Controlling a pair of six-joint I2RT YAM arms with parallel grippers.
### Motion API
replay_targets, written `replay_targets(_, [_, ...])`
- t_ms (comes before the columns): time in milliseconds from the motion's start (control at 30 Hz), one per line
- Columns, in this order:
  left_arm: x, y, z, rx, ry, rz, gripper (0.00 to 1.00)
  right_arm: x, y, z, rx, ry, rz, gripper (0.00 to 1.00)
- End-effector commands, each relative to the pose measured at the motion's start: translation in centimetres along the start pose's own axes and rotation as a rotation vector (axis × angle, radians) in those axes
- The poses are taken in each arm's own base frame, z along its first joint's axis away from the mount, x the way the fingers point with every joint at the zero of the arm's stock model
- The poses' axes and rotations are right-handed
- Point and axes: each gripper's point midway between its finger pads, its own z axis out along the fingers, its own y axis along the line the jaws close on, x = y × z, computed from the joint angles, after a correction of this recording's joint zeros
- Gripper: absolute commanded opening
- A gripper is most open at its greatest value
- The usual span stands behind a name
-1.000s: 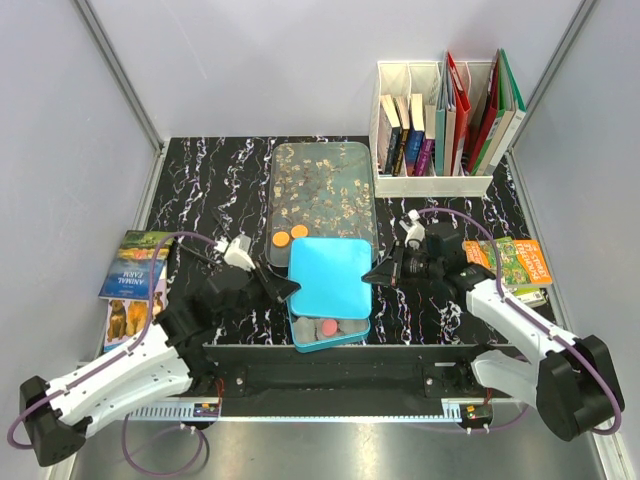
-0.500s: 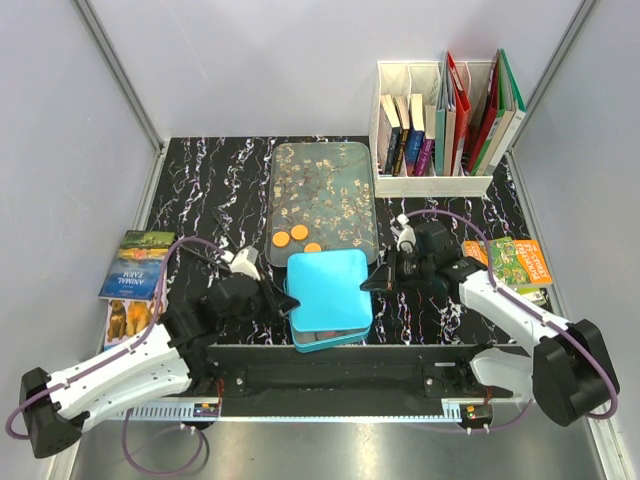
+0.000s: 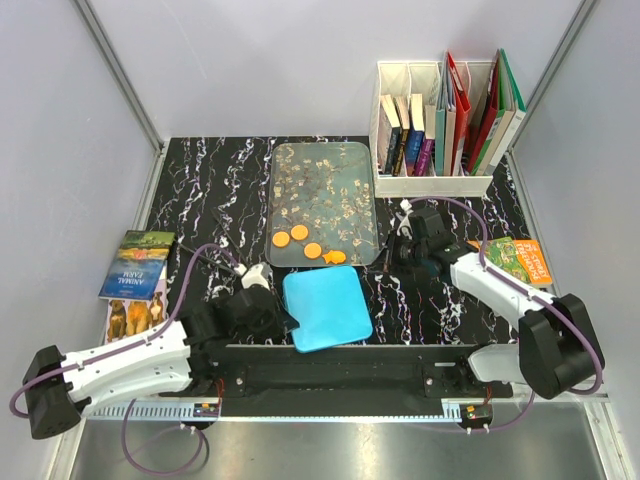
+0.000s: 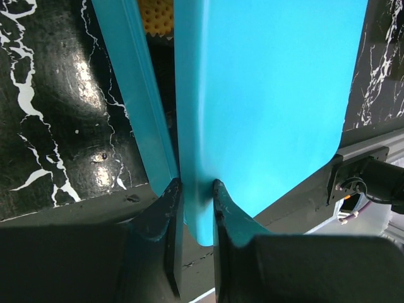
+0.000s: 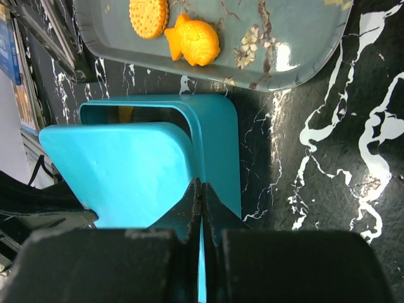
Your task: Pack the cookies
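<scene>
Three round orange cookies (image 3: 299,232) and a fish-shaped one (image 3: 335,257) lie on the near end of the flowered glass tray (image 3: 322,180). The fish cookie (image 5: 192,41) also shows in the right wrist view. The blue lid (image 3: 325,305) lies over the blue tin and hides it from above. My left gripper (image 3: 285,318) is shut on the lid's left rim (image 4: 252,95), beside the tin wall (image 4: 129,95), with an orange cookie (image 4: 156,16) inside. My right gripper (image 3: 390,260) is shut, empty, just off the lid's far right corner (image 5: 126,170).
A white file holder with books (image 3: 435,120) stands at the back right. Picture books lie at the left edge (image 3: 135,265) and at the right (image 3: 520,262). The arms' black mounting rail (image 3: 340,360) runs along the near edge.
The lid has come down and nearer, hiding the tin and its cookies. My left gripper moved nearer with it. My right gripper has drawn back from the lid, towards the far right.
</scene>
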Motion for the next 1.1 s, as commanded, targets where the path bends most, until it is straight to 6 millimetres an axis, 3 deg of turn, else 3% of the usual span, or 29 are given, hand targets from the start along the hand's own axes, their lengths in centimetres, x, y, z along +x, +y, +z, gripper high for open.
replay_targets(0, [1.6,6.5,0.2,-0.218,0.036,0.090,0.00,-2.1,0.5,0.4,0.003,-0.066,-0.021,0.00])
replay_targets(133, [1.5,6.5,0.4,-0.216,0.021,0.082,0.01,-1.8,0.7,0.7,-0.016,-0.047,-0.020,0.00])
replay_targets(233, [1.4,6.5,0.5,-0.208,0.011,0.065,0.10,-1.6,1.5,0.5,-0.055,-0.048,-0.031,0.04])
replay_targets(367, [1.1,6.1,0.6,-0.192,-0.005,0.055,0.26,-1.3,3.3,-0.7,-0.120,-0.066,-0.065,0.42])
replay_targets(400, [1.0,6.1,0.5,-0.192,-0.010,0.054,0.32,-1.2,3.5,-0.8,-0.128,-0.067,-0.068,0.46])
replay_targets(467, [0.8,5.8,0.5,-0.189,-0.016,0.058,0.36,-0.8,4.0,-1.0,-0.139,-0.059,-0.085,0.53])
replay_targets(567, [0.6,5.5,0.4,-0.187,-0.020,0.060,0.48,-0.2,3.8,-0.7,-0.129,-0.038,-0.095,0.54])
replay_targets(700, [0.5,5.5,0.4,-0.193,-0.017,0.066,0.55,0.9,3.3,0.3,-0.117,0.002,-0.094,0.55])
replay_targets(800, [0.4,5.5,0.2,-0.194,-0.027,0.062,0.75,1.6,3.1,0.9,-0.113,0.024,-0.090,0.56])
replay_targets(867, [0.2,5.5,0.1,-0.192,-0.038,0.058,0.82,2.1,2.9,1.2,-0.116,0.041,-0.091,0.57])
replay_targets(1067, [-0.4,5.4,0.5,-0.195,-0.068,0.073,0.82,3.1,2.0,2.2,-0.092,0.078,-0.098,0.57])
